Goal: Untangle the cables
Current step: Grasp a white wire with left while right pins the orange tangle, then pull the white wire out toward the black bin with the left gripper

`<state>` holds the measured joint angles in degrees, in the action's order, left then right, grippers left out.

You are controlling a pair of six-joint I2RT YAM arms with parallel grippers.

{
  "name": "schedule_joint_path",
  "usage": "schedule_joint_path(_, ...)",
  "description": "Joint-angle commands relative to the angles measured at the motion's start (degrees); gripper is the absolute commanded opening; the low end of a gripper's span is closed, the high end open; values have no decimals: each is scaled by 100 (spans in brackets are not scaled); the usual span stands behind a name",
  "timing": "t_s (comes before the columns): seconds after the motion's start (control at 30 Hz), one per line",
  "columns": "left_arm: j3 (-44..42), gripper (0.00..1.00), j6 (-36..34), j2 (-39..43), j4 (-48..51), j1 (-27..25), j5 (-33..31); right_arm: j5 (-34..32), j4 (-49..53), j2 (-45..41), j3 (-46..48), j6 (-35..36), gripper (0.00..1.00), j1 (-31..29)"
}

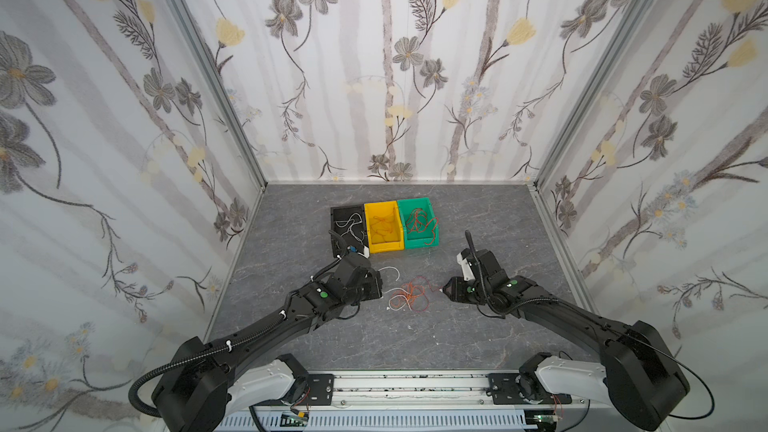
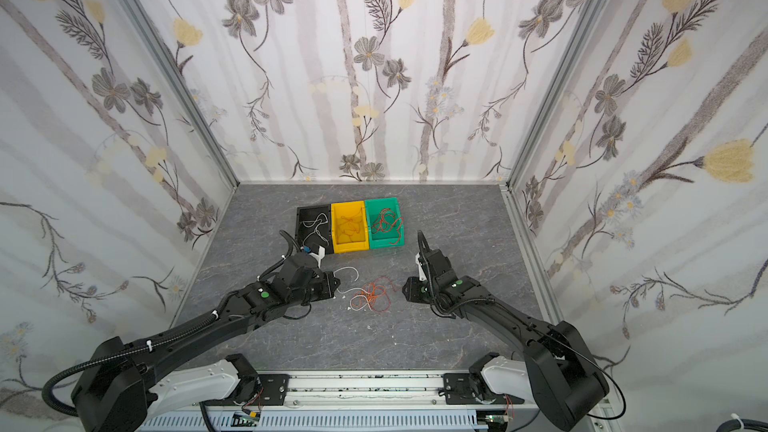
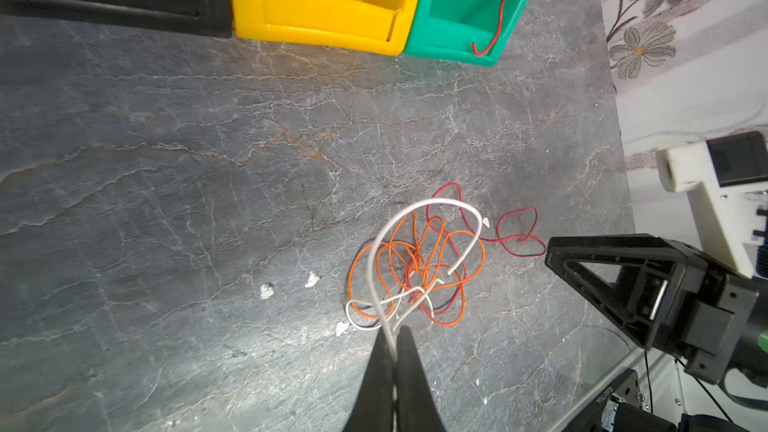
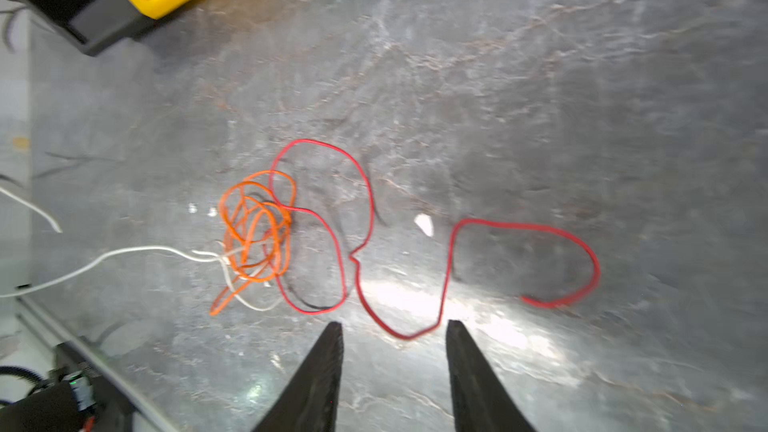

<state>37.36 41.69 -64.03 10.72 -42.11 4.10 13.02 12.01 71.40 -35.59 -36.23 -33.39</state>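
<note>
At lower centre of both top views, on the grey table (image 1: pixel 415 347), the loose cables (image 1: pixel 409 295) (image 2: pixel 372 295) lay in one small heap between the two grippers. The heap sat well apart from the black bin (image 1: pixel 338 218), yellow bin (image 1: pixel 384 248) and green bin (image 1: pixel 422 244) at mid-frame, each with strands in it. The left gripper (image 1: pixel 376 284) sat at the heap's left edge and the right gripper (image 1: pixel 444 289) just right of it. The heap's long axis ran roughly left to right across the frame.

Left wrist view: the left gripper (image 3: pixel 392 347) was pinched tight on the white cable (image 3: pixel 436 200), which arched up off the table and curled back down into the knot. The orange cable (image 3: pixel 351 284) looped round that knot several times. Judgement: the wire is light and limp, yet springy enough to hold an arc. Its smooth jacket is likely to slide through a loose pinch.

Right wrist view (blurred): the right gripper (image 4: pixel 392 324) had its jaws apart and held nothing. A bend of the red cable (image 4: pixel 519 225) lay on the table just beyond the tips. The red strand trailed away from the orange knot, one end curled well clear of it. Judgement: the best hold is that free red run. Pulling along its length may cinch the loops.
</note>
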Motion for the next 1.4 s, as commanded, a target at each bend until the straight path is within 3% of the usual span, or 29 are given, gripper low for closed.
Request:
schedule_joint_path(0.0,82,0,-117,74,157,13,-32,501,-781,239,-176,-583,55,-202)
schedule_joint_path(0.13,82,0,-117,75,154,21,28,617,-1114,880,-432,-976,58,-461)
schedule_joint_path(0.37,43,0,-109,188,97,18,65,735,-1777,1834,-529,-1384,55,-570)
schedule_joint_path(0.47,45,0,-117,237,82,18,45,1035,-2407,2206,-469,-1566,48,-608)
schedule_joint_path(0.57,73,0,-130,315,111,43,0,1080,-2707,2399,-414,-1695,28,-609)
schedule_joint_path(0.6,86,0,-139,380,153,61,-40,1002,-2634,2400,-406,-1679,18,-603)
schedule_joint_path(0.67,106,0,-152,545,271,127,-132,730,-2268,2300,-428,-1528,9,-590)
schedule_joint_path(0.77,182,0,-242,858,572,310,-250,166,-1448,1917,-466,-1158,3,-582)
schedule_joint_path(1.2,805,0,-856,1860,1879,1663,-373,-1105,172,862,-173,-414,0,-171)
schedule_joint_path(1.37,1160,0,-1135,1978,2282,2143,-460,-1308,482,705,-64,-328,0,44)
